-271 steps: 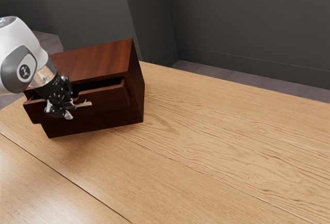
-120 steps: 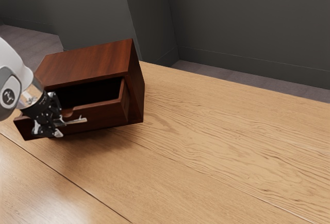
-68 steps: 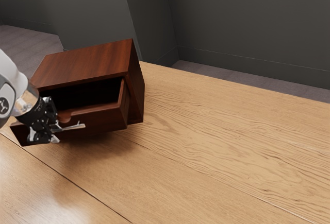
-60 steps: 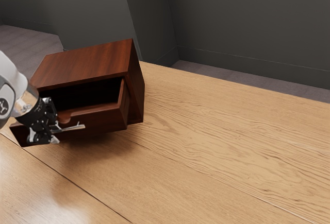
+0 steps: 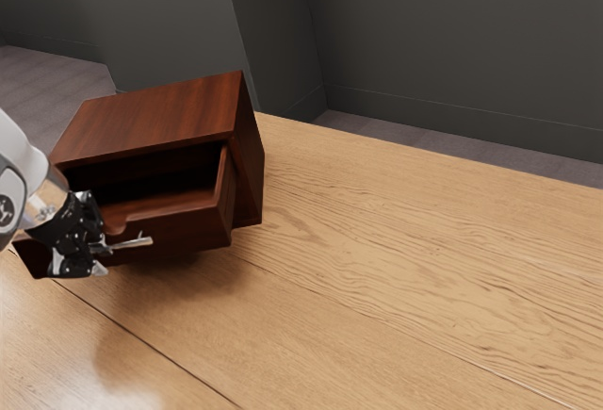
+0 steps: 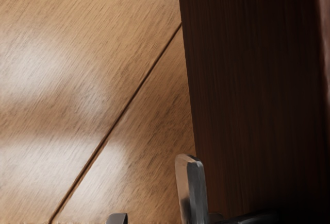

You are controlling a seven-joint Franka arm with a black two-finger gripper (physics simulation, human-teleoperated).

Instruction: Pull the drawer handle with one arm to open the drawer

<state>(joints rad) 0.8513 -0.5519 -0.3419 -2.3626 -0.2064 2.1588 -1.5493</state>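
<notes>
Since a moment ago the drawer (image 5: pixel 179 220) has slid farther out of the brown wooden box (image 5: pixel 155 118), toward the exterior view's left. The black gripper (image 5: pixel 92 248) has moved that way with it. It is partly open around the shiny handle (image 5: pixel 135 240) at the drawer's front. The drawer is open a good way, and its inside looks dark. The box stands on the light wooden table (image 5: pixel 396 269). From the wrist camera, the handle (image 6: pixel 191 183) sits right by the drawer's brown front (image 6: pixel 252 90).
</notes>
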